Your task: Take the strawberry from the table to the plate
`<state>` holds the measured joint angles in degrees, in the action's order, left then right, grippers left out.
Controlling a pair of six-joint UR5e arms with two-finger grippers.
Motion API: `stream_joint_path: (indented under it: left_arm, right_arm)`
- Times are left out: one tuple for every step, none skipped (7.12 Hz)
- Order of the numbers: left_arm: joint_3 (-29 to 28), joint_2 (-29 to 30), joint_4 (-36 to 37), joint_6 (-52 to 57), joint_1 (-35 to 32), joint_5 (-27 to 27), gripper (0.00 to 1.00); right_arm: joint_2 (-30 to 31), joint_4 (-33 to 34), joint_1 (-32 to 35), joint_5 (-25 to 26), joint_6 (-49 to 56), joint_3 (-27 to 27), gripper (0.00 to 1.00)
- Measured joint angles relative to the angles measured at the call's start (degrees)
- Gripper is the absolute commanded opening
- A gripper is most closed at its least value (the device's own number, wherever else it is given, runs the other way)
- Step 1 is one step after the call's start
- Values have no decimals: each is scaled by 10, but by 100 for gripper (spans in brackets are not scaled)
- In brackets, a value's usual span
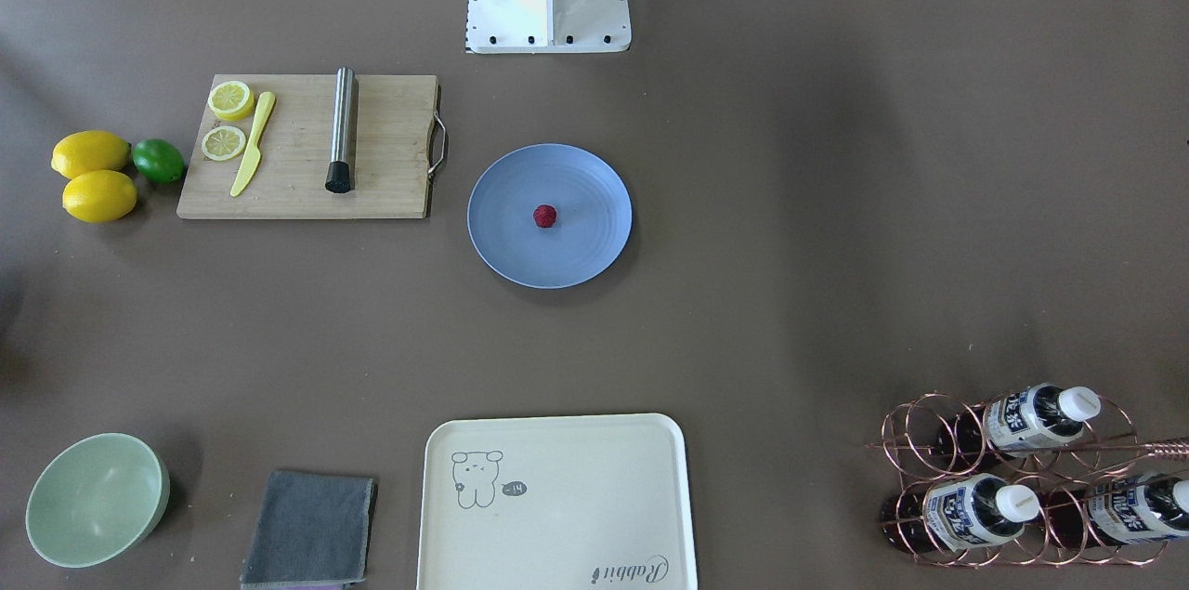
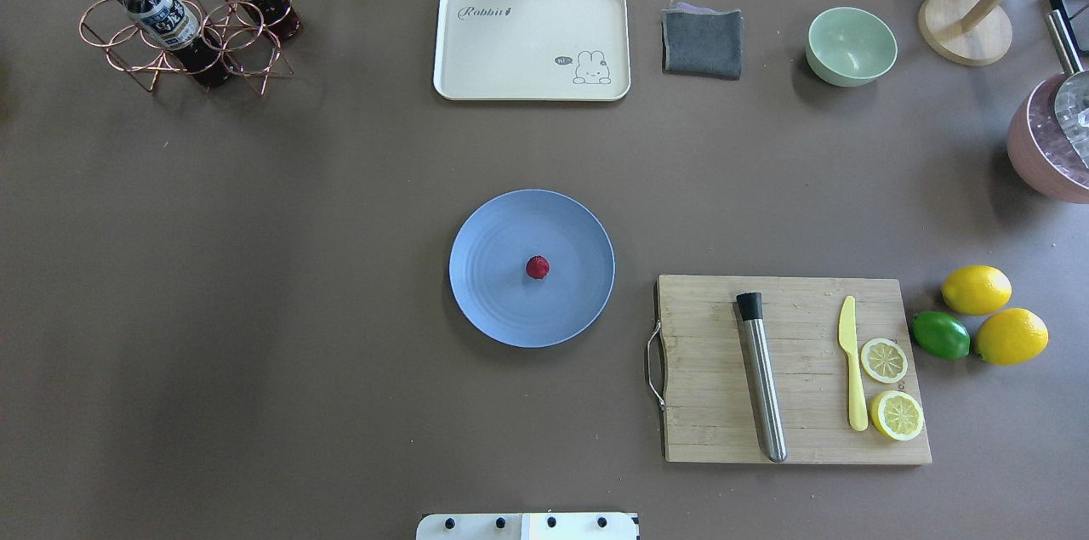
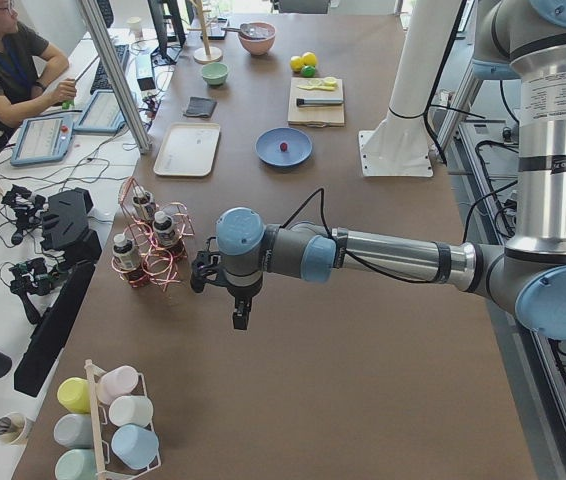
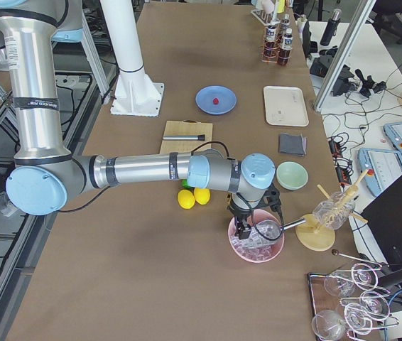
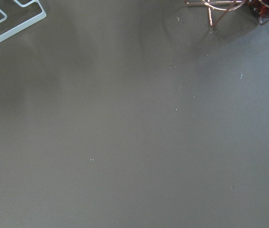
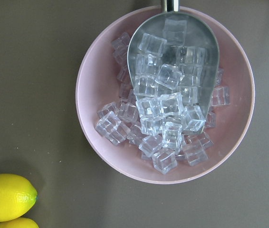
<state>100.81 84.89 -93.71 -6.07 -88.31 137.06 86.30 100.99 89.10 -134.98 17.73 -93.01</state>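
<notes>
The small dark red strawberry [image 1: 545, 216] [image 2: 537, 268] lies near the middle of the light-blue plate [image 1: 502, 246] [image 2: 493, 302], which sits at the centre of the brown table [image 1: 790, 246]. Neither arm is near it. My left gripper [image 3: 241, 315] hangs over bare table beside the bottle rack, at the table's left end. My right gripper [image 4: 242, 229] hovers above a pink bowl of ice at the right end. Both show only in the side views, so I cannot tell whether they are open or shut. No fingers show in the wrist views.
A wooden cutting board [image 2: 791, 370] with a metal muddler, a yellow knife and lemon slices lies right of the plate, lemons [image 2: 976, 289] and a lime beyond it. At the far edge stand a cream tray [image 2: 532, 42], grey cloth [image 2: 702, 42], green bowl [image 2: 851, 47] and bottle rack [image 2: 183, 21]. The ice bowl [image 6: 165, 92] holds a scoop.
</notes>
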Motion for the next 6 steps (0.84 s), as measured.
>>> stream_joint_path:
  left_arm:
    - [0, -8, -2, 1, -10, 0, 97]
    - [1, -12, -4, 2, -13, 0, 97]
    - [4, -14, -12, 2, -15, -2, 97]
    - [7, -17, -25, 2, -16, -7, 97]
    - [9, -20, -32, 2, -17, -16, 97]
    - [8, -22, -35, 2, -16, -28, 97]
  right_arm:
    - [1, -1, 1, 0, 0, -1, 100]
    - [1, -1, 2, 1, 0, -2, 100]
    - [2, -1, 3, 0, 0, -3, 100]
    - [2, -1, 4, 0, -1, -3, 100]
    - [3, -1, 5, 1, -1, -5, 100]
    - [4, -1, 6, 5, -1, -6, 100]
